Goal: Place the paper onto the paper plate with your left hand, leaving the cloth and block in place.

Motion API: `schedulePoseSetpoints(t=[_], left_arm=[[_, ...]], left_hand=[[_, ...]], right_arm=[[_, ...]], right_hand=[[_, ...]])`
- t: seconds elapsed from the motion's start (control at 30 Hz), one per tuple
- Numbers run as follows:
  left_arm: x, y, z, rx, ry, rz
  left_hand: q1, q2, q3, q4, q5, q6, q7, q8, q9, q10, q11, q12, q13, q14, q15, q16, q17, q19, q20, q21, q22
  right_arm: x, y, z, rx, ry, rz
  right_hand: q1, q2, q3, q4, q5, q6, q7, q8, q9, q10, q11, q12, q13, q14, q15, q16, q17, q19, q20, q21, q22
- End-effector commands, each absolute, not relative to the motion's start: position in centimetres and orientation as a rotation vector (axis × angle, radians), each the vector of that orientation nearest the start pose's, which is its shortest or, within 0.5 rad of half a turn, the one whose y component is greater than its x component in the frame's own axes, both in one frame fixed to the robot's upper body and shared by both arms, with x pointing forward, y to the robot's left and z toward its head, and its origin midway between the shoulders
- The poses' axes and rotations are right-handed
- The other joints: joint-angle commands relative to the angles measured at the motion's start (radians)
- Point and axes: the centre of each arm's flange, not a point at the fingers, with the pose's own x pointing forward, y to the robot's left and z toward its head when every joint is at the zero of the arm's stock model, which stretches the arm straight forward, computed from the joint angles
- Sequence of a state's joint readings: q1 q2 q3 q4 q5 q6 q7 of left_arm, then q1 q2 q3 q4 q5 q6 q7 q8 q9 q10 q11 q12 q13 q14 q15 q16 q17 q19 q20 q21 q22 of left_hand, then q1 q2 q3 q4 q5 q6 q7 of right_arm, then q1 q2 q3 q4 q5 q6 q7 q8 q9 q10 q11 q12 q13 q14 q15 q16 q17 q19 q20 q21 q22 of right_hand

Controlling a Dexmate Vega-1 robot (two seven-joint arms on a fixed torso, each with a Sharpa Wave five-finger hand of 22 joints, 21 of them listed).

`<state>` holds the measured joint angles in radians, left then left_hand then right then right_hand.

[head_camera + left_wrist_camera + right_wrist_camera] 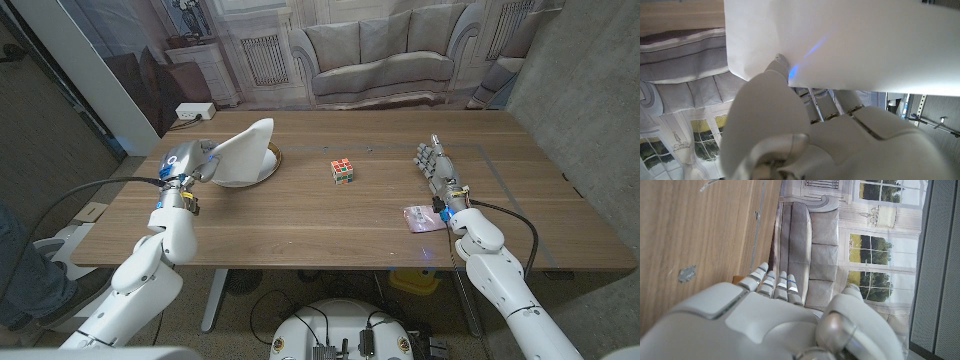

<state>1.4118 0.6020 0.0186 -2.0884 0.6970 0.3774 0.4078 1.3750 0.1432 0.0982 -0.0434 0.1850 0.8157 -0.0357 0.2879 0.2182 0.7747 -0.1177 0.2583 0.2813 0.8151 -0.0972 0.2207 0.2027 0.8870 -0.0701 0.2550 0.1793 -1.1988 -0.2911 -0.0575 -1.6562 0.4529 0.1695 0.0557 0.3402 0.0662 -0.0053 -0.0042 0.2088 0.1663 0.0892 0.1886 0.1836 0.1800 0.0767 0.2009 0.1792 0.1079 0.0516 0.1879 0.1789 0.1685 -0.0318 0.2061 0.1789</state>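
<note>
L hand [188, 163] holds the paper [243, 150] lifted over the paper plate [272, 165] near counter's [300, 220] far-left part. Block [343, 171] mid-counter. Cloth [421, 218] just beside R hand [436, 168], fingers straight, holding nothing.

A wooden table [300, 215] carries a paper plate [268, 170] far left, cube [343, 171] centre, cloth [420, 218] near right.

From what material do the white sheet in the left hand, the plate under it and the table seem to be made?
Sheet: likely paper, matte white; it bends in the left hand that holds it.
Plate: probably paper, a thin gold rim, mostly covered.
Table: wood or wood-look laminate; brown grain lines, slight sheen.
</note>
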Motion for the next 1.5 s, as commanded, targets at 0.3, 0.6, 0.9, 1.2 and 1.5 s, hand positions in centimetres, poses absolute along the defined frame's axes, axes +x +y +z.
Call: schedulePoseSetpoints(t=[0.3,0.6,0.9,1.2,1.5], left_arm=[[50.0,34.9,-0.6,1.166,-0.663,0.711],[51.6,34.5,0.1,1.209,-0.656,0.701],[52.9,34.7,0.7,1.253,-0.644,0.708],[54.1,34.5,1.3,1.34,-0.635,0.71],[55.6,34.3,1.7,1.396,-0.623,0.705]], left_hand=[[-0.003,0.004,0.003,0.008,0.003,0.018,-0.007,0.002,0.0,0.016,-0.005,-0.003,0.004,0.017,-0.092,-0.004,0.002,0.002,-0.007,-0.004,0.002],[-0.006,0.003,0.004,0.01,0.003,0.016,-0.01,-0.002,-0.001,0.017,-0.006,-0.007,0.006,0.01,-0.091,-0.008,0.002,-0.01,-0.012,-0.01,0.002],[-0.007,0.003,0.005,0.011,0.003,0.022,-0.013,-0.002,-0.002,0.017,-0.009,-0.01,0.008,0.01,-0.091,-0.009,0.003,-0.011,-0.012,-0.011,0.002],[-0.01,0.002,0.006,0.014,0.003,0.028,-0.017,-0.002,-0.003,0.02,-0.011,-0.013,0.01,0.007,-0.092,-0.012,0.003,-0.02,-0.014,-0.016,0.003],[-0.014,0.001,0.006,0.017,0.002,0.03,-0.02,-0.004,-0.004,0.019,-0.014,-0.017,0.011,0.002,-0.092,-0.014,0.004,-0.031,-0.016,-0.021,0.003]], right_arm=[[56.4,-29.7,-8.7,0.152,-0.615,0.122],[56.1,-30.1,-8.8,0.153,-0.61,0.106],[56.1,-30.0,-8.8,0.153,-0.603,0.098],[55.7,-30.0,-9.3,0.168,-0.603,0.077],[55.4,-30.0,-9.5,0.176,-0.602,0.057]], right_hand=[[0.004,0.004,-0.006,-0.004,0.0,0.007,-0.004,0.006,0.004,0.006,0.002,0.008,0.006,0.007,-0.003,-0.002,0.004,0.003,0.002,-0.005,0.005],[0.003,0.004,-0.007,-0.004,-0.001,0.007,-0.004,0.006,0.004,0.007,0.001,0.008,0.006,0.008,-0.002,-0.001,0.004,0.003,0.002,-0.005,0.005],[0.004,0.005,-0.008,-0.004,-0.001,0.007,-0.004,0.005,0.004,0.006,0.003,0.008,0.006,0.008,-0.003,-0.001,0.004,0.003,0.002,-0.005,0.005],[0.004,0.005,-0.009,-0.005,-0.001,0.007,-0.005,0.005,0.004,0.007,0.001,0.009,0.006,0.007,-0.003,-0.002,0.004,0.003,0.002,-0.005,0.005],[0.004,0.005,-0.009,-0.005,-0.001,0.007,-0.005,0.005,0.004,0.007,0.001,0.008,0.006,0.007,-0.004,-0.002,0.004,0.003,0.002,-0.005,0.005]])
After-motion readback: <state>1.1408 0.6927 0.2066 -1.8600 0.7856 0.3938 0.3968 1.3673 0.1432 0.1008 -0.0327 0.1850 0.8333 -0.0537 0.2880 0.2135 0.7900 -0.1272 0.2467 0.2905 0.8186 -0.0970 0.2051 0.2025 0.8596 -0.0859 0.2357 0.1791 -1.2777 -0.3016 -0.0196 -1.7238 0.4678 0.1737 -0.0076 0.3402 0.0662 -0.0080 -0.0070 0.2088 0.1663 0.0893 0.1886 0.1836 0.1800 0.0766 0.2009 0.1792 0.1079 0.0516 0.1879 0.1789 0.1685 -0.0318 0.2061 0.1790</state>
